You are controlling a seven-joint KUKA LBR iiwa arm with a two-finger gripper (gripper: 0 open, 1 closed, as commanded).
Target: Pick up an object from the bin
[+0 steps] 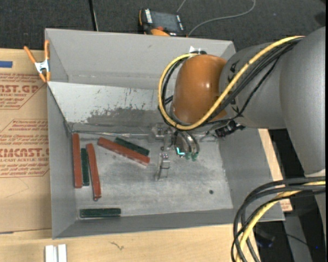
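Camera view: looks down into a grey metal bin (60,119); the arm (284,86) comes in from the right, its orange cover (199,89) above the bin's middle right
Cables: yellow-and-black loops (167,91) curve round the orange cover
Gripper (163,169): low over bare floor near the middle of the bin, pointing down and a little to the left; whether it is released or clenched I cannot tell, its tip being small and partly under the wrist
Nearest thing: long red-brown bar (123,150), lying slantwise in the middle of the bin; its right end is just beside the gripper, perhaps touching, though the view is too poor to settle it
Beside it: short dark green bar (132,145), lying along the long red-brown bar's upper edge and touching it
Left group: three bars side by side near the left wall, running up and down; outer red-brown bar (76,160), thin green bar (85,166), inner red-brown bar (93,172)
Front wall: lone dark green bar (100,213), flat along the bin's near edge, well apart from the gripper
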